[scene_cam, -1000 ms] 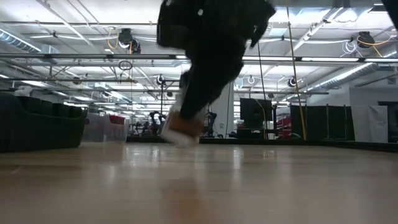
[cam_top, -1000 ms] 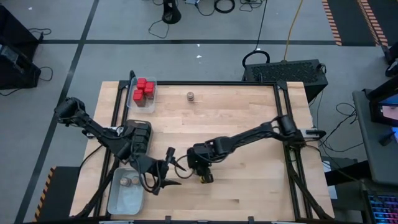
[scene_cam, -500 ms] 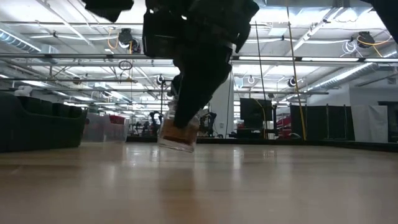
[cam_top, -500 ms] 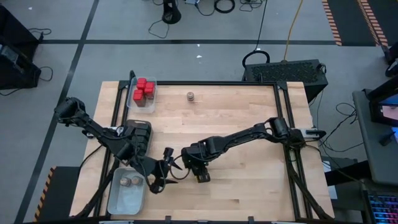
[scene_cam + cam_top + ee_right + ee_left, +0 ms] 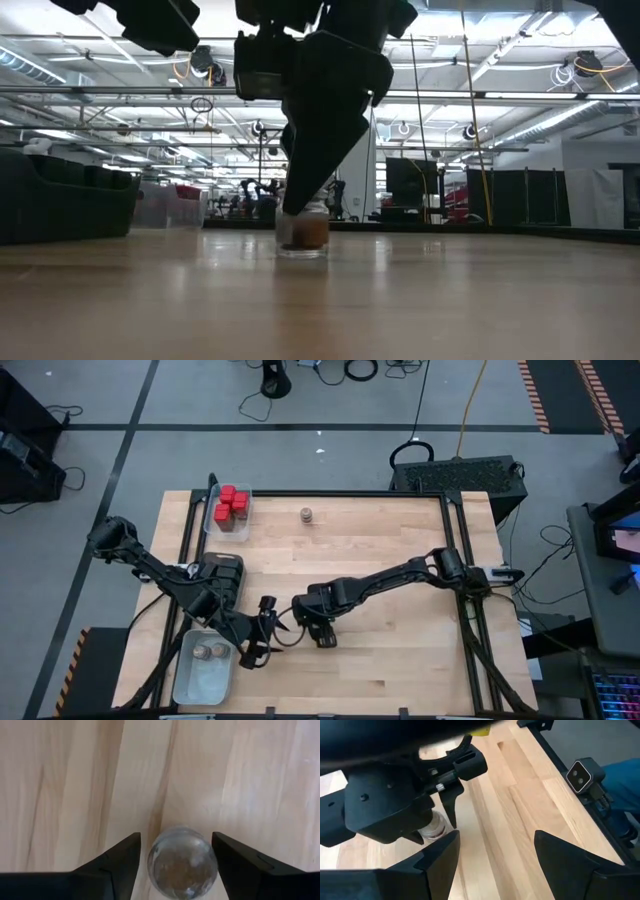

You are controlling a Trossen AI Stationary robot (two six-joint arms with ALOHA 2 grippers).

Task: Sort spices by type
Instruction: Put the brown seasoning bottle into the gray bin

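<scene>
A small round spice jar (image 5: 302, 235) with brown contents stands upright on its base on the table, near the front middle. My right gripper (image 5: 176, 865) points down over it, open, with one finger on each side of the jar (image 5: 182, 862). In the high view the right gripper (image 5: 322, 639) hides the jar. My left gripper (image 5: 280, 643) hovers open just left of it, and its wrist view shows the jar (image 5: 432, 826) under the right arm. Red tins (image 5: 232, 503) fill a far-left tray. Two jars (image 5: 207, 652) sit in the near-left tray. My right gripper's fingers (image 5: 120, 862) come from above and stand close on both sides of the jar's wall (image 5: 155, 865). Whether they touch it I cannot tell. The jar stands upright with its base on the table.
A dark tray (image 5: 222, 575) of dark tins sits at the left between the red-tin tray and the pale tray (image 5: 200, 682). One lone jar (image 5: 307, 514) stands near the far edge. Bare wood lies to the right and in front.
My right gripper has carried the jar down. The jar hung tilted above the wood and now stands upright on it. My left gripper has tipped downward and rolled a little beside it.
</scene>
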